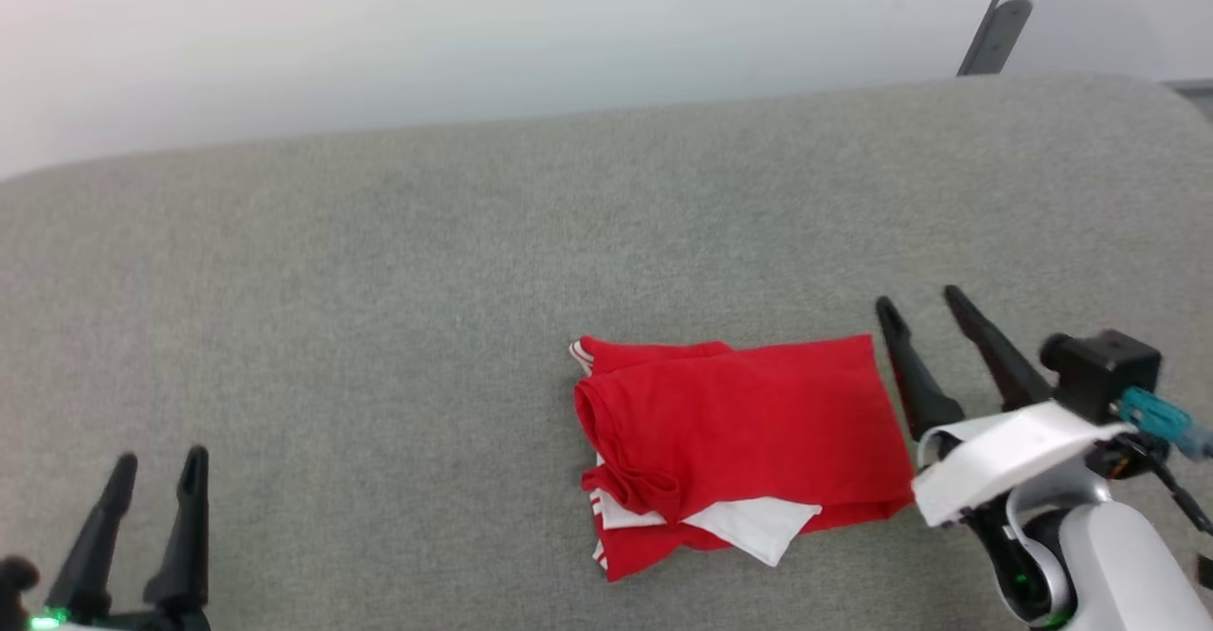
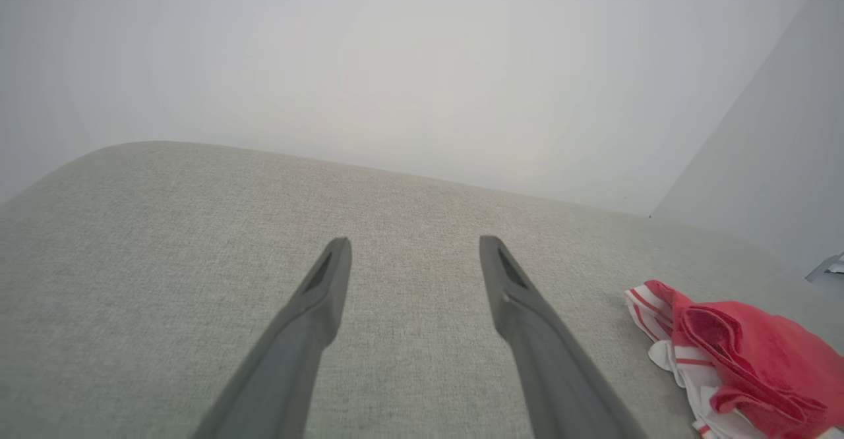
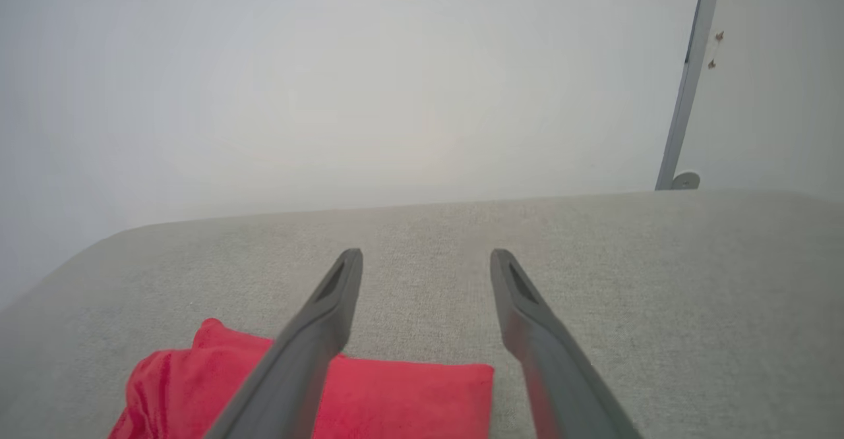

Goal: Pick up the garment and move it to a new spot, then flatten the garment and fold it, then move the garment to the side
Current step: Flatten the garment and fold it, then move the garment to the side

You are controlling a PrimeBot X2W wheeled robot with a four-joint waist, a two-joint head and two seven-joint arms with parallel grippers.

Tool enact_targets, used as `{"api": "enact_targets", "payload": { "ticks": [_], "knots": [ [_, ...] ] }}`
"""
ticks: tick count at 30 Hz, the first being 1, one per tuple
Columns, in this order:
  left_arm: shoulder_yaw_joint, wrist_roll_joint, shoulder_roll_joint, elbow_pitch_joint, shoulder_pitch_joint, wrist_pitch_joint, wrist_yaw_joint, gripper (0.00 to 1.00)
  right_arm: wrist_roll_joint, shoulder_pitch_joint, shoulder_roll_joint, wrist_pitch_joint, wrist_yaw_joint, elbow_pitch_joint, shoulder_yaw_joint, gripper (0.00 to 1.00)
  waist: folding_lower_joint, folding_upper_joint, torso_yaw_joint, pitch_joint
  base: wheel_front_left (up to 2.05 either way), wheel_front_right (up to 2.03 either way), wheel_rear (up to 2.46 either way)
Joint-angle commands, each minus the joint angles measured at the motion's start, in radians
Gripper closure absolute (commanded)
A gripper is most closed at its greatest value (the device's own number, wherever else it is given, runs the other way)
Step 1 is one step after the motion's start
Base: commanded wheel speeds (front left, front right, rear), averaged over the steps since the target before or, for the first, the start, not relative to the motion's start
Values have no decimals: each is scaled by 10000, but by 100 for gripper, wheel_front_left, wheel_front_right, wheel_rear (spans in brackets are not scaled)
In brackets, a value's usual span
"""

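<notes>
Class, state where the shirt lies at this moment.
Head view: the folded shirt lies right of centre on the grey surface, just left of the right gripper.

There are two grippers, the left gripper (image 1: 159, 460) and the right gripper (image 1: 919, 299), with four dark fingers (image 2: 313, 314) in all, one red garment (image 1: 739, 432) just beside the right pair's left finger, one grey padded surface (image 1: 379, 328) under them, and perhaps one upright strip (image 3: 689, 76) far beyond the fingertips.

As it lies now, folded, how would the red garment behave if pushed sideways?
Probably floppy: the garment is soft cloth in loose layers, so a push would likely bunch it, not slide it whole. It looks light, yet the textured grey surface may grip it.
</notes>
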Motion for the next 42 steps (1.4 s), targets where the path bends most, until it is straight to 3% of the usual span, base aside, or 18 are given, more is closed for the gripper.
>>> {"api": "enact_targets", "payload": {
  "ticks": [1,8,19,29,42],
  "knots": [
    [73,130,-89,-47,163,-4,22,0,-131,154,-100,-224,-14,63,-48,0,0,0,-146,-321,0,0,0],
    [457,557,-535,-302,748,-4,22,0,-33,806,-464,-1040,-14,62,-71,0,0,0,-65,-864,0,0,0],
    [729,1077,-1068,-797,1581,-4,22,0,269,2364,-1034,-970,-14,-1286,-551,0,0,0,90,-1315,0,0,0],
    [1132,1188,-1254,-1406,2292,-4,22,0,285,3370,-928,-625,-14,-2440,-1225,0,0,0,77,-1306,0,0,0],
    [1141,1223,-1245,-1542,2298,-4,22,0,193,3501,-703,-513,-14,-2774,-1380,0,0,0,149,-1306,0,0,0]
  ]
}}
